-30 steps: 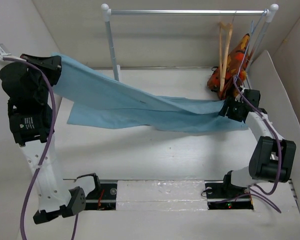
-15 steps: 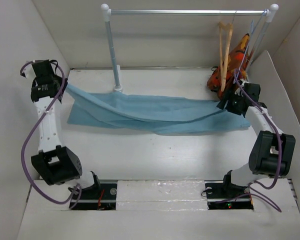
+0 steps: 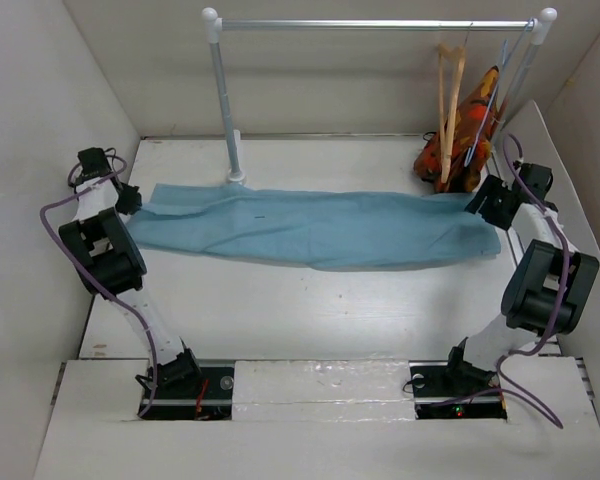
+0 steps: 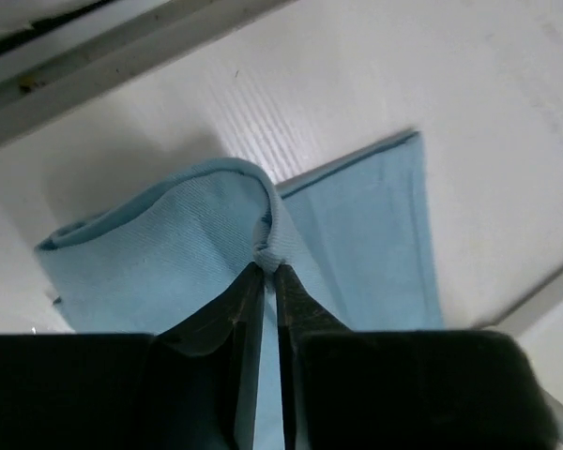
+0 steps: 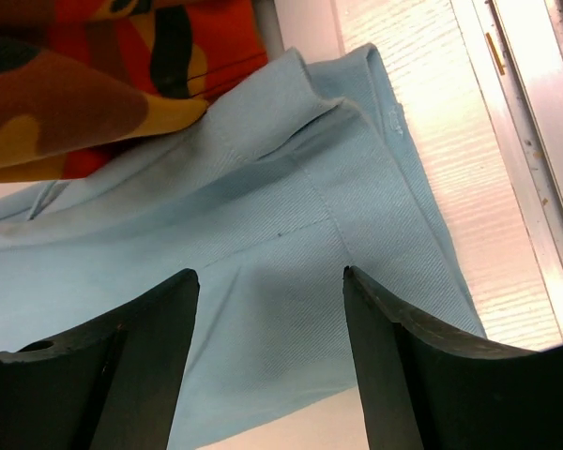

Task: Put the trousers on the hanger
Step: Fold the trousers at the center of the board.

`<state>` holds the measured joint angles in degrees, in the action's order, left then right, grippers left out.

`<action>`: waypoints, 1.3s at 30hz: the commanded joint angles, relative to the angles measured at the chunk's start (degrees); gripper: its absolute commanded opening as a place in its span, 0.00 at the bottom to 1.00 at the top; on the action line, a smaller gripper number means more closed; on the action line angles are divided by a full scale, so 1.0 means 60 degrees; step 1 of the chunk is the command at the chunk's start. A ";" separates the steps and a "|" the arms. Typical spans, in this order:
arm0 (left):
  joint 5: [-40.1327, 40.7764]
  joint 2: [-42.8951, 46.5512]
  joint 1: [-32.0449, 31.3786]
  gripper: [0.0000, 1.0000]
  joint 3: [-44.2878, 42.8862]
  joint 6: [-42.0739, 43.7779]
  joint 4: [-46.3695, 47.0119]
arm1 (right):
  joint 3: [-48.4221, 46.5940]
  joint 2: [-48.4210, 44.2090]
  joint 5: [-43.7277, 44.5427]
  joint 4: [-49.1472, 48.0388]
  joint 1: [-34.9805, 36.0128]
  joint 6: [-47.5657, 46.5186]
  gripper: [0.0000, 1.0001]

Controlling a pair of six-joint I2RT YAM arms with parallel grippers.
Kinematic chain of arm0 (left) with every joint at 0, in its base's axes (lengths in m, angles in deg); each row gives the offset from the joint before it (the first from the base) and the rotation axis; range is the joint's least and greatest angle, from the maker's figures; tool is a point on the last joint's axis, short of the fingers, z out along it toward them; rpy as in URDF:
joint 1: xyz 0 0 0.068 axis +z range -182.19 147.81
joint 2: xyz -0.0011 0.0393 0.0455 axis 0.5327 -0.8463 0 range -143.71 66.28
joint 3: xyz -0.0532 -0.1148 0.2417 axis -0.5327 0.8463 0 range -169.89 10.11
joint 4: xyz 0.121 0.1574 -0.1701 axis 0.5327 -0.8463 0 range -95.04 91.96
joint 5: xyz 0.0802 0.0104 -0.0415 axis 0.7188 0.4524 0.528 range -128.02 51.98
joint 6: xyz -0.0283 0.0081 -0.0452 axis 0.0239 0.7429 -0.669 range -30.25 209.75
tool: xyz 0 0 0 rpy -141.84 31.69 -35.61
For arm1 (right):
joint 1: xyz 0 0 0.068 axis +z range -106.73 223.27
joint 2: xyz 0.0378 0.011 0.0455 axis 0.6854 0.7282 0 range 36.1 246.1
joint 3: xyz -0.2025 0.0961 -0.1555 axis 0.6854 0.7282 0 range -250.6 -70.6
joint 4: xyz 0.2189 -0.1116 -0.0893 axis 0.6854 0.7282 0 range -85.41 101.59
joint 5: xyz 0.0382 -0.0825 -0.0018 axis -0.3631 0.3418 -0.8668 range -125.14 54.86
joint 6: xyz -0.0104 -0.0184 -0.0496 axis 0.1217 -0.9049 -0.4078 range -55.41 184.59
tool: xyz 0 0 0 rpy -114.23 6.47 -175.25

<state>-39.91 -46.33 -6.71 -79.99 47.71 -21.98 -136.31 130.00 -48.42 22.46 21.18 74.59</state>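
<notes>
While the flat white table (image 3: pixel 310 310) sits inside plain white walls (image 3: pixel 40 90), a silver metal rail (image 3: pixel 380 24) runs across the top of the frame. The big soft light-blue cloth trousers (image 3: pixel 310 228) lie spread across the middle of the table. At the upper right, the tan wooden hanger (image 3: pixel 450 90) hangs on the rail beside an orange-red patterned cloth (image 3: pixel 465 135). The left gripper (image 3: pixel 130 200) is at the trousers' left end. Only its wrist view shows its fingers (image 4: pixel 249 300) pinched tight on a fold. The right gripper (image 3: pixel 483 203) is at the right end. Its wrist view shows its fingers (image 5: pixel 122 347) spread wide over the cloth, holding nothing.
</notes>
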 commanded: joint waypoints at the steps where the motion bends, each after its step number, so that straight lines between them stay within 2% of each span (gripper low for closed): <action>1: -0.0315 -0.0345 0.0002 0.08 -0.0743 0.0121 -0.0096 | -0.0081 -0.0460 -0.0351 -0.0180 0.0019 -0.0069 0.69; 2: -0.0271 -0.0289 0.0002 0.11 -0.0614 0.0209 0.0005 | 0.0081 -0.0606 -0.0307 -0.0151 0.0019 -0.0099 0.69; 3: -0.0372 -0.0201 0.0002 0.25 -0.0482 0.0283 0.0238 | 0.0214 -0.0738 -0.0234 -0.0020 0.0019 -0.0157 0.70; 5: -0.0315 0.0150 0.0002 0.38 -0.0335 0.0400 0.0372 | 0.0565 -0.1206 0.0235 0.0258 -0.0156 -0.0260 0.70; 6: -0.0329 0.0253 0.0002 0.59 -0.0349 0.0488 0.0402 | 0.0726 -0.1382 0.0279 0.0375 -0.0244 -0.0260 0.71; 7: -0.0358 0.0588 0.0002 0.65 -0.0363 0.0546 0.0373 | 0.1018 -0.1775 0.0395 0.0449 -0.0419 -0.0217 0.71; 9: -0.0228 0.1115 -0.0390 0.70 -0.0276 0.0795 0.0401 | 0.1370 -0.2158 0.0484 0.0450 -0.0668 -0.0100 0.73; 11: -0.0023 0.2198 -0.0918 0.71 0.0582 0.1029 0.0678 | 0.1940 -0.2524 0.0338 0.0347 -0.1077 0.0047 0.74; 13: -0.0123 0.3265 -0.1913 0.71 0.1405 0.1016 0.1293 | 0.2235 -0.2585 0.0237 0.0377 -0.1386 0.0251 0.76; 17: -0.0431 0.4340 -0.3599 0.70 0.4271 0.0680 0.2243 | 0.3158 -0.2118 -0.0890 -0.0456 -0.2177 0.0530 0.78; 20: -0.1089 0.4385 -0.3879 0.69 0.5607 0.0430 0.2934 | 0.3321 -0.1327 -0.1652 -0.0969 -0.2383 0.0443 0.78; 23: -0.1149 0.3772 -0.3792 0.68 0.5804 0.0532 0.3127 | 0.3290 -0.0594 -0.1859 -0.1640 -0.2383 0.0749 0.77; 25: -0.1660 0.2955 -0.3529 0.67 0.5673 0.0547 0.2966 | 0.3248 -0.0142 -0.2019 -0.1777 -0.2383 0.0998 0.74; 28: -0.1911 0.2437 -0.2986 0.65 0.5540 0.0474 0.2614 | 0.3291 0.0081 -0.2035 -0.2040 -0.2383 0.1146 0.64; 29: -0.1636 0.2596 -0.2884 0.65 0.5685 0.0488 0.2628 | 0.3364 0.0009 -0.1847 -0.2374 -0.2383 0.1189 0.43; 30: -0.1633 0.2685 -0.2883 0.65 0.5686 0.0488 0.2628 | 0.3364 0.0008 -0.1845 -0.2377 -0.2383 0.1190 0.43; 31: -0.1517 0.2758 -0.2883 0.65 0.5759 0.0546 0.2628 | 0.3364 0.0008 -0.1758 -0.2464 -0.2383 0.1146 0.20; 33: -0.1268 0.2876 -0.2883 0.65 0.5789 0.0634 0.2322 | 0.3335 0.0008 -0.1713 -0.2188 -0.2383 0.1044 0.00; 37: -0.0931 0.3109 -0.2270 0.64 0.6328 0.0620 0.1897 | 0.3875 -0.1277 -0.1407 -0.1355 -0.2559 0.0562 0.00; 39: -0.0434 0.3576 -0.1918 0.64 0.6724 0.0591 0.1648 | 0.4446 -0.2960 -0.0983 -0.0681 -0.2778 0.0211 0.00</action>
<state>-48.68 -28.91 -21.75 -43.60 50.20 -5.46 -112.45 122.51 -58.08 12.95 6.25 79.49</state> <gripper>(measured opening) 0.635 0.131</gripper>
